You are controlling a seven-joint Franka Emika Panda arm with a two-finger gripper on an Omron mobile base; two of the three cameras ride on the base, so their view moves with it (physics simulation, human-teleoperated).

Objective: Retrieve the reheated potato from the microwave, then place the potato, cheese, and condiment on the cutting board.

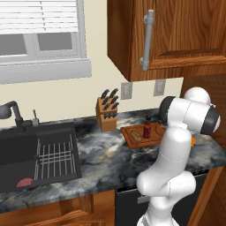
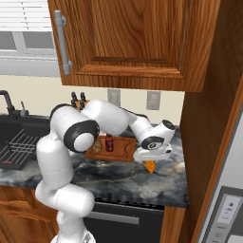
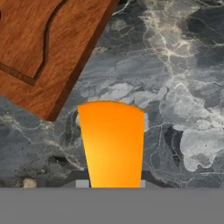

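The dark marbled table [image 2: 118, 178] is seen across the lower half of the right base view, and on it, at mid-frame, the cutting board [image 2: 121, 144] already carries the potato [image 2: 97, 146] and the condiment [image 2: 109, 143], presumably set there as finished steps. Just right of the board, the hand [image 2: 151, 163] is pressed together on the cheese [image 3: 113, 144], the orange wedge being pinched low between the fingertips, seemingly so it can be lifted onto the board near the hand view's upper left.

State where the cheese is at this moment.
The cheese sits on the dark marble counter just off the cutting board's corner, between the gripper's closed fingers in the hand view.
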